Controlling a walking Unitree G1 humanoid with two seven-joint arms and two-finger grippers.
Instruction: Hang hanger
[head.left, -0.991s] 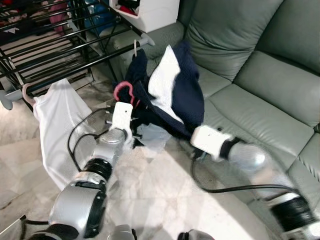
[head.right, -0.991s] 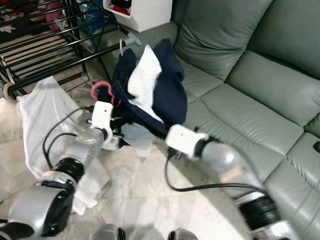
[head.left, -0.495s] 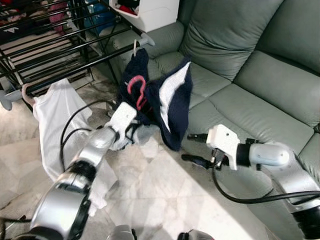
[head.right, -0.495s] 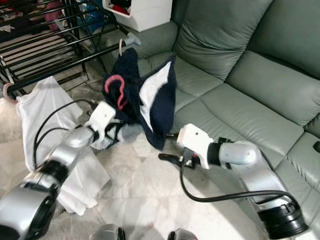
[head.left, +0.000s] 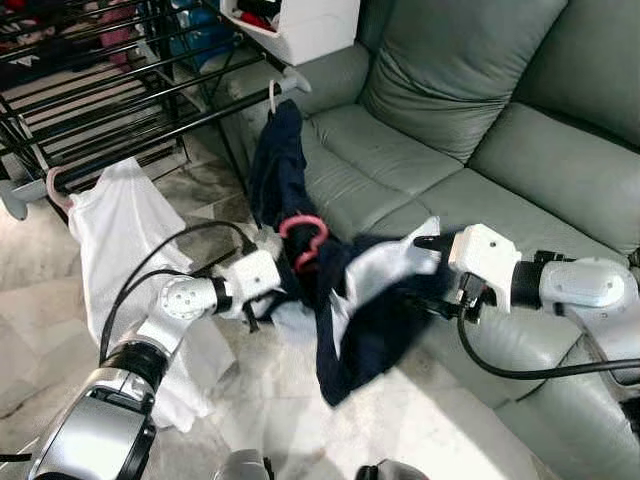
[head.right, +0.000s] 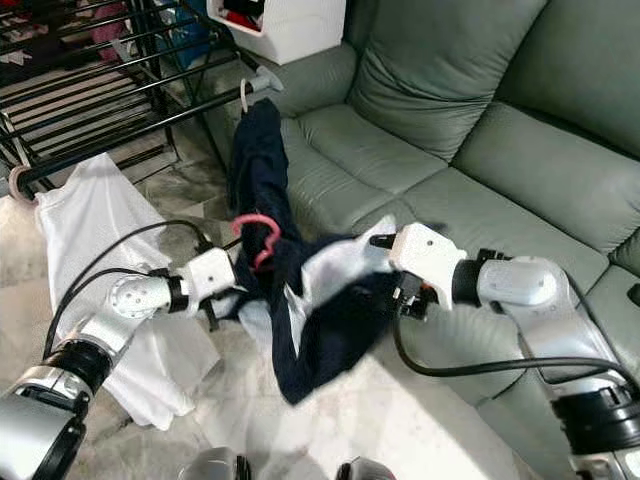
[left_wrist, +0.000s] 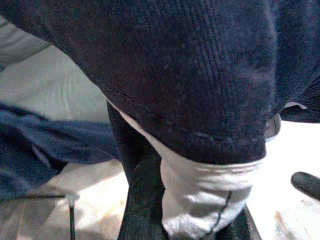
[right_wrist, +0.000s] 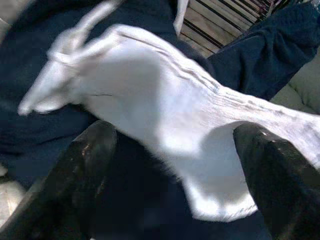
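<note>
A pink hanger (head.left: 303, 241) carries a navy garment (head.left: 352, 340) with a white lining (head.left: 380, 272). My left gripper (head.left: 283, 292) is shut on the hanger just below its hook, low in front of the sofa. The cloth hides most of its fingers (left_wrist: 145, 192) in the left wrist view. My right gripper (head.left: 438, 276) is open at the garment's right edge, with the white lining (right_wrist: 165, 115) lying across the gap between its fingers (right_wrist: 75, 175). The garment droops between the two grippers. The black drying rack (head.left: 120, 110) stands at the back left.
Another navy garment (head.left: 275, 160) hangs from the rack's end rail on a white hook (head.left: 272, 95). A white shirt (head.left: 120, 225) hangs further left. A grey-green sofa (head.left: 520, 150) spans the right. A white box (head.left: 300, 25) sits behind the rack. The floor (head.left: 420, 440) is pale marble.
My left gripper has swung the hanger and garment to the right, away from the rack. My right gripper has risen to the garment's white lining.
</note>
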